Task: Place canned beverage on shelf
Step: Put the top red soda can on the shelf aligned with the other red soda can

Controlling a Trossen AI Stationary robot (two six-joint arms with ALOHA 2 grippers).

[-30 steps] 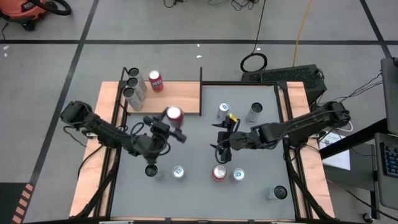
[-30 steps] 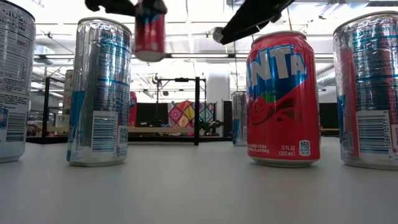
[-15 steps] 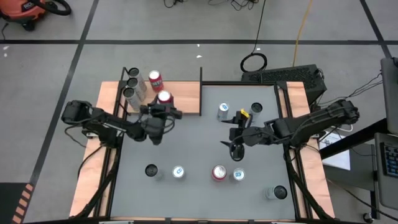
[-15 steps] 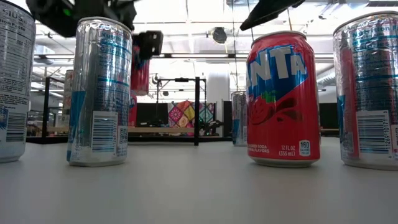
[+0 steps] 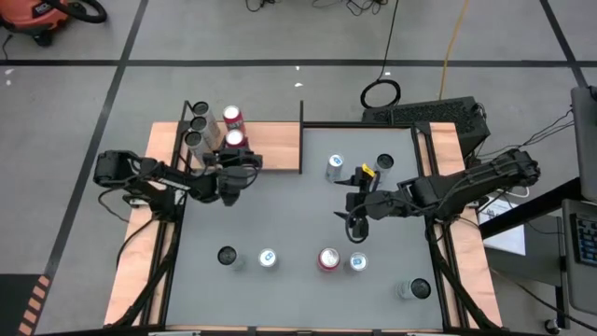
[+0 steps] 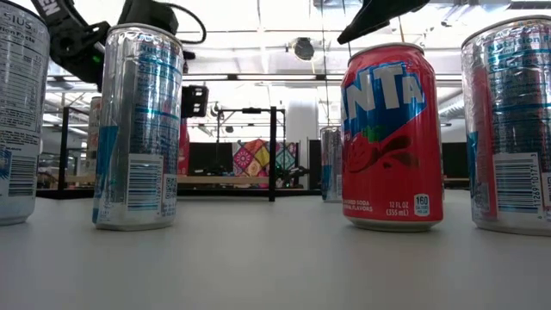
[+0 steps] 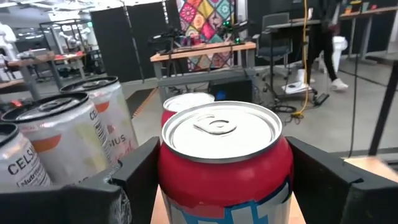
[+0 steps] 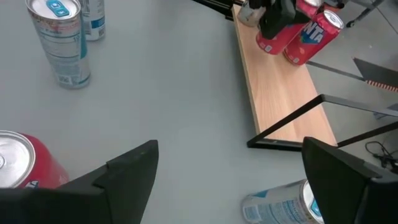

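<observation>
High view: the left gripper [image 5: 235, 161] has its jaws clamped on a red aluminium soda can with a silver lid [image 5: 235, 140], held over the flat light-brown wood-grain shelf with thin black posts [image 5: 276, 147]. This reads as the placing step. A second red soda can [image 5: 231, 119] and three slim silver cans [image 5: 197, 126] already stand on the shelf, just beside the carried one. The right gripper [image 5: 353, 211] waits over the grey tabletop [image 5: 289, 219], jaws apart and empty.

Low view: the carried can is mostly hidden behind a near slim silver-and-blue can [image 6: 138, 129]; whether it touches the board cannot be told.

Left wrist view: the can sits upright between the two dark fingers [image 7: 326, 180], other cans close behind.

Right wrist view: both red cans show on the shelf board, far off.

Next, I judge, it should be lowered straight onto bare board, released without nudging its neighbours.
</observation>
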